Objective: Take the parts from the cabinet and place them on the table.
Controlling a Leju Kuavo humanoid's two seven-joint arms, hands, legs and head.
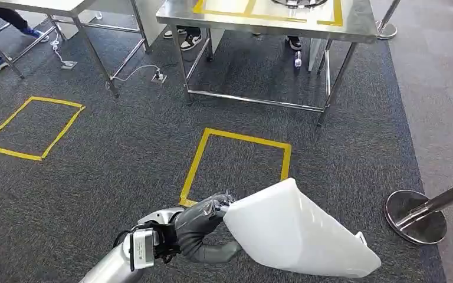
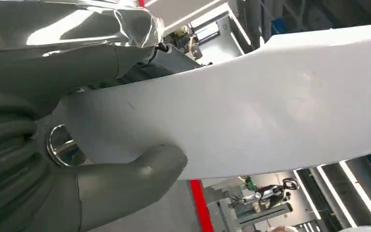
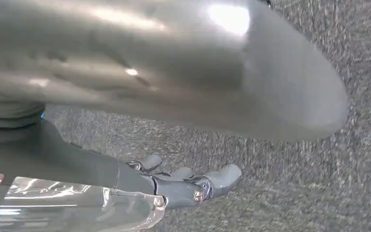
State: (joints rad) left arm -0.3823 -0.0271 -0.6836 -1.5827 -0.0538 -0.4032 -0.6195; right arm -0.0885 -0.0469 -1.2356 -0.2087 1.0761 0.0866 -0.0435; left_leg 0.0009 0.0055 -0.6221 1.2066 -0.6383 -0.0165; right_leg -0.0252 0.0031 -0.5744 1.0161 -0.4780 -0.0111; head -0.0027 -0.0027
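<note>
My left hand [image 1: 203,227] grips a large white curved plastic part [image 1: 298,233] by one edge, low over the dark carpet. In the left wrist view the thumb [image 2: 125,183] presses against the underside of the white part [image 2: 270,111], and the other fingers are hidden behind it. The steel table [image 1: 259,20] with yellow tape lines on its top stands ahead at the far side. My right hand [image 3: 188,183] hangs above the carpet with its fingers stretched out and nothing in them.
A yellow tape square [image 1: 236,165] marks the carpet between me and the table, and another yellow square [image 1: 32,127] lies to the left. A stanchion base [image 1: 416,215] stands at the right. A second table [image 1: 35,6], cables and people's shoes [image 1: 189,40] are at the far side.
</note>
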